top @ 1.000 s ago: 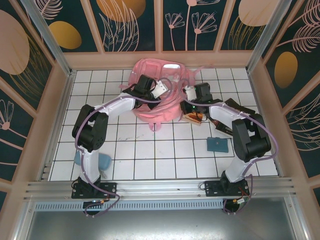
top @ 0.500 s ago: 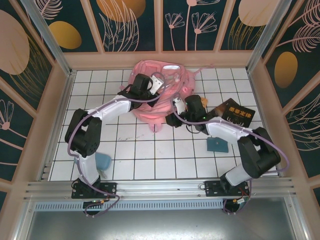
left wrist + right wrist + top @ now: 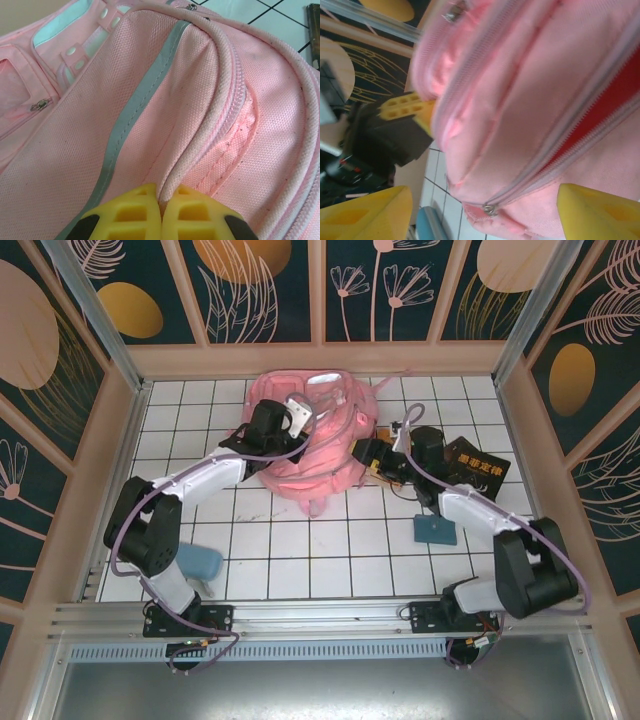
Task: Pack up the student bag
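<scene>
Toward the upper centre of the tiled table point(image 3: 300, 540), the student bag point(image 3: 320, 445) lies slumped, the largest item present. Left gripper point(image 3: 161, 197): both yellow fingers point(image 3: 132, 212) pressed together, pinching a piped fold of the bag's pink fabric just beside the grey-white stripe point(image 3: 135, 100). Right gripper point(image 3: 482, 197): jaws spread wide, one finger in each lower corner of the wrist view, nothing clamped. The bag's zipped side sits ahead of the gap, with a zip pull point(image 3: 490, 209) hanging low; contact with the fabric cannot be confirmed. From above, this gripper stands at the bag's right edge. A black book with gold lettering point(image 3: 478, 465) lies right of that arm. A small blue case point(image 3: 436, 530) lies below it, apart from the bag. A pale blue item point(image 3: 200, 560) rests at lower left, beside the left arm.
</scene>
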Motion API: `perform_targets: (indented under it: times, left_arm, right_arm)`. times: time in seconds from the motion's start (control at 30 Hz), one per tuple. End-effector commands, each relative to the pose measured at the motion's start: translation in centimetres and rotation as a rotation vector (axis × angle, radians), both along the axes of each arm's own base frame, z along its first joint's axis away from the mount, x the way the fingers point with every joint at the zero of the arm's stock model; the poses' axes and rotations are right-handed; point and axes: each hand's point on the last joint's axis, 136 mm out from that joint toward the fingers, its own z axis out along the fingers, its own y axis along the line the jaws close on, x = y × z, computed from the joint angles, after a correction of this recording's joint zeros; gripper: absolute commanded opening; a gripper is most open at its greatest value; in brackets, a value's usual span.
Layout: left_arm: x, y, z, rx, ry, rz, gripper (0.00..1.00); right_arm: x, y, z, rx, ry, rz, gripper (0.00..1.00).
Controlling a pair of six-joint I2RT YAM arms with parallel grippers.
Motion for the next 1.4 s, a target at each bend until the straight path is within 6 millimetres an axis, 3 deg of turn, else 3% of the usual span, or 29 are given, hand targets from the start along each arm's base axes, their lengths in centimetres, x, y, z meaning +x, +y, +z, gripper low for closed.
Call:
perform_targets:
  times: [0.0,0.2,0.3,0.43,0.53,0.67,0.8,1.0,1.17,1.23,1.37]
  left_arm:
    - [0.6,-0.3,5.5,-0.132,-0.117,0.012,0.00]
    - [0.5,0.1,4.2,-0.092,-0.098,0.015,0.00]
    - [0.4,0.2,4.2,-0.087,-0.096,0.018,0.00]
    - [0.6,0.8,4.4,-0.077,-0.111,0.051,0.00]
    - [0.8,1.1,4.7,-0.078,-0.119,0.069,0.00]
    - [0.7,0.8,4.5,-0.079,-0.117,0.053,0.00]
    - [0.6,0.7,4.3,-0.082,-0.112,0.044,0.00]
    - [0.3,0.7,4.4,-0.095,-0.108,0.045,0.00]
    - [0.2,1.8,5.3,-0.116,-0.107,0.114,0.01]
    - [0.1,3.0,5.9,-0.141,-0.100,0.198,0.22]
    - [-0.7,6.8,5.8,-0.153,-0.032,0.424,0.48]
  right_arm:
    - [0.7,1.6,1.0,0.118,0.059,0.019,0.76]
    - [1.8,3.4,1.7,0.110,0.039,0.067,0.70]
    - [2.1,3.7,1.1,0.065,0.058,0.063,0.64]
    - [2.5,2.8,-0.4,-0.014,0.113,-0.001,0.61]
    - [2.3,1.4,-1.0,-0.101,0.129,-0.085,0.69]
    - [1.8,1.0,0.4,-0.144,0.095,-0.122,0.69]
    - [1.6,2.7,1.5,-0.134,0.080,-0.071,0.60]
    - [2.0,5.3,0.6,-0.127,0.124,-0.009,0.43]
    - [2.2,6.7,0.9,-0.113,0.115,0.021,0.16]
    - [2.3,7.5,1.6,-0.093,0.090,0.040,0.10]
    - [2.8,9.5,3.0,-0.055,0.053,0.071,0.06]
